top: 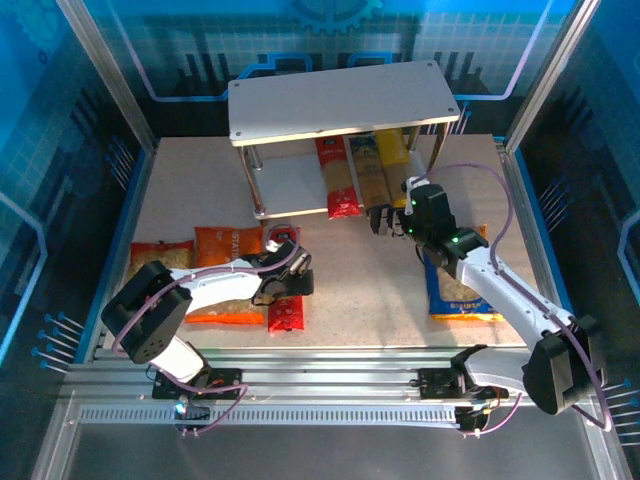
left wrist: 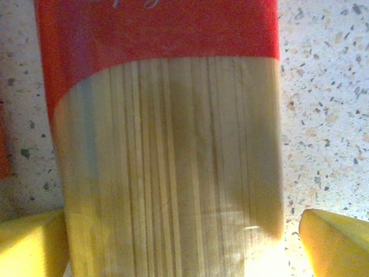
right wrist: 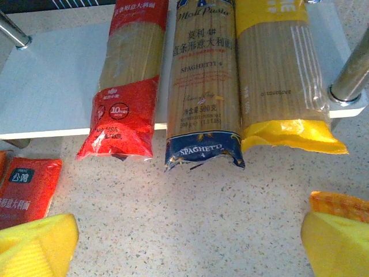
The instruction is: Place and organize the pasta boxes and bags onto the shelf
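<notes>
- The step in hand, as I judge it, is picking up the last long narrow red spaghetti pack with a clear window (left wrist: 167, 144). It lies on the speckled table (left wrist: 334, 115) at near left, well short of the two-tier grey-white shelf on thin metal legs (top: 340, 95).
- My left gripper (left wrist: 181, 251) hangs spread wide over that pack with a yellow finger (left wrist: 29, 245) on either side, grasping nothing.
- The next move calls for lowering, closing across the narrow width, then carrying the pack far and right to the lower board (right wrist: 52, 86). A second red pack (right wrist: 124, 86), a dark blue pack (right wrist: 202, 86) and a yellow pack (right wrist: 282, 75) lie there side by side, with room to their left.
- My right gripper (right wrist: 187, 245) is released too, hovering by their near ends.
- The puffy bags lie on the table: red (top: 160, 258) and orange (top: 225, 245) at left, blue (top: 462, 300) at right.
- From above, both arms cover parts of the pack and the blue bag, and I cannot identify the orange scrap (right wrist: 340, 205) by my right finger.
</notes>
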You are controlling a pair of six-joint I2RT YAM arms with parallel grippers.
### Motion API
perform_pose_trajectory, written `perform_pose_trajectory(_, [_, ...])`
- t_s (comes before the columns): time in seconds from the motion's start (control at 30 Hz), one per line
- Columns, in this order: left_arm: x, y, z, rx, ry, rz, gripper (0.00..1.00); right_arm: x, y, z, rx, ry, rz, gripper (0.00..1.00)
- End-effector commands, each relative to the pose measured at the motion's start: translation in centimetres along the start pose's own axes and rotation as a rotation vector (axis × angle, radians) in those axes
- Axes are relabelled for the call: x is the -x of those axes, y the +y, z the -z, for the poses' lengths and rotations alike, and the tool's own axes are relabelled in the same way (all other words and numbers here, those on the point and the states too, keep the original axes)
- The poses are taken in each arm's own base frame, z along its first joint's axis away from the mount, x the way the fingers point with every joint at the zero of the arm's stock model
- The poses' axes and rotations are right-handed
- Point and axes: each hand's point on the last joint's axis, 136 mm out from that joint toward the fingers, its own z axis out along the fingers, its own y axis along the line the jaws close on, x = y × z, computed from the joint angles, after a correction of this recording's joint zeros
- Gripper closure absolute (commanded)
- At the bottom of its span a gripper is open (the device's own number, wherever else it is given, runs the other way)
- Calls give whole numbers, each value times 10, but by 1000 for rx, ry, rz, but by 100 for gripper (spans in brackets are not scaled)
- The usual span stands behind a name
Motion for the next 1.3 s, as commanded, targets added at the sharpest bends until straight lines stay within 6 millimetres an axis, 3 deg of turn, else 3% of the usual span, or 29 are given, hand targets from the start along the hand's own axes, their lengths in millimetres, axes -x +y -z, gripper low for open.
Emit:
perform_pose_trajectory(0.0, [-8,-7,-4,-15,38,10,5,12,-4,9,15,-53,-32,0])
perform_pose_trajectory(0.17, [-9,-9,-4,-19,54,0,33,14,-5,14,17,-69,-43,0])
perform_pose_trajectory(0.4, [-10,-15,-2,-49,72,-13,49,16,-4,18,25,-77,-50,0])
perform_pose_trajectory(0.63, [2,-19,23,-99,12,-35,55,19,-5,23,23,-90,-54,0])
perform_pose_trajectory(1.0, [38,-22,80,-192,-109,-50,50,20,-7,25,10,-93,-54,0])
perform_pose_trajectory(1.1, [38,-19,80,-178,-87,-54,34,21,-7,27,11,-97,-55,0])
perform_pose_trajectory(1.2, [30,-20,70,-179,-52,-53,24,21,-9,29,6,-101,-55,0])
perform_pose_trajectory(1.23, [26,-22,65,-190,-39,-46,1,21,-9,29,6,-102,-55,0])
perform_pose_trajectory(1.27, [24,-26,60,-207,-29,-41,1,21,-8,29,6,-103,-55,0])
